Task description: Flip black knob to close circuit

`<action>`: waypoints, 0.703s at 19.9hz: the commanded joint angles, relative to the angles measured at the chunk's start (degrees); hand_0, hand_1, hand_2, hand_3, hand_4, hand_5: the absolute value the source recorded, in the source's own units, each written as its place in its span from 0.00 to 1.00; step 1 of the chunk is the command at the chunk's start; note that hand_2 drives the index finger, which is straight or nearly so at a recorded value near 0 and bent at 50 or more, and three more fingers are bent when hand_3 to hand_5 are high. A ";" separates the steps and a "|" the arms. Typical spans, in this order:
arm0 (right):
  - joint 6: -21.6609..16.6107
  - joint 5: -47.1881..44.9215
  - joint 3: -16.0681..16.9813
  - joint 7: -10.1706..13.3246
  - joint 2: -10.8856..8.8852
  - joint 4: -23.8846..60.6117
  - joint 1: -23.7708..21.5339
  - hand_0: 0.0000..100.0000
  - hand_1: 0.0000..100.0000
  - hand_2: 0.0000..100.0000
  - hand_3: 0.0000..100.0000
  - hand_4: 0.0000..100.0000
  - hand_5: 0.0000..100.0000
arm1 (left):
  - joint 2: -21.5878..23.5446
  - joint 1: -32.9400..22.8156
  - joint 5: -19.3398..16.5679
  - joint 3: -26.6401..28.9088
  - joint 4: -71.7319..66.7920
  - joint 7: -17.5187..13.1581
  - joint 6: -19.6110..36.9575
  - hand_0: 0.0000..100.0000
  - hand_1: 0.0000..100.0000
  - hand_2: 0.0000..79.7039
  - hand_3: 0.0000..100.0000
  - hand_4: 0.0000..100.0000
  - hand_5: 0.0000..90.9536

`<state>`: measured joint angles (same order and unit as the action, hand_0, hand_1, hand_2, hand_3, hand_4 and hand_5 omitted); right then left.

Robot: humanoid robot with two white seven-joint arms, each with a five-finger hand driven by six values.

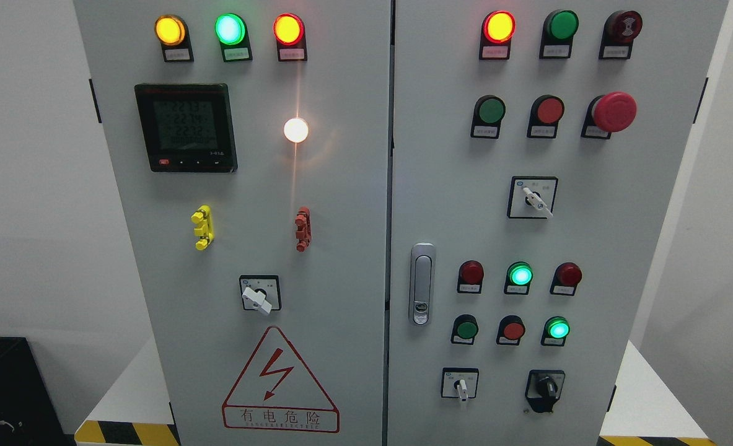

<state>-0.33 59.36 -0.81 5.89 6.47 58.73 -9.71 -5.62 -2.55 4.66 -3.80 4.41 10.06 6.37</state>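
A black rotary knob (547, 389) sits at the lower right of the grey electrical cabinet's right door (651, 248). Its handle points straight down. Neither of my hands nor arms shows in the head view.
White-handled selector switches sit on the right door (533, 198), at its bottom (461, 385) and on the left door (259, 296). Lit lamps, push buttons and a red mushroom stop button (614, 111) fill the panel. A door latch (422, 284) sits beside the centre seam. A black box (7, 390) stands lower left.
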 commanded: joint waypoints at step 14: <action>6.21 12.10 3.45 -1.05 0.65 39.44 -0.22 0.00 0.00 0.96 1.00 1.00 1.00 | 0.00 0.00 0.08 0.02 -0.01 -0.04 0.04 0.12 0.56 0.00 0.00 0.00 0.00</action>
<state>4.51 68.87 1.68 6.18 6.94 82.05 -10.17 -5.63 -2.55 4.66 -3.81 4.41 10.06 6.37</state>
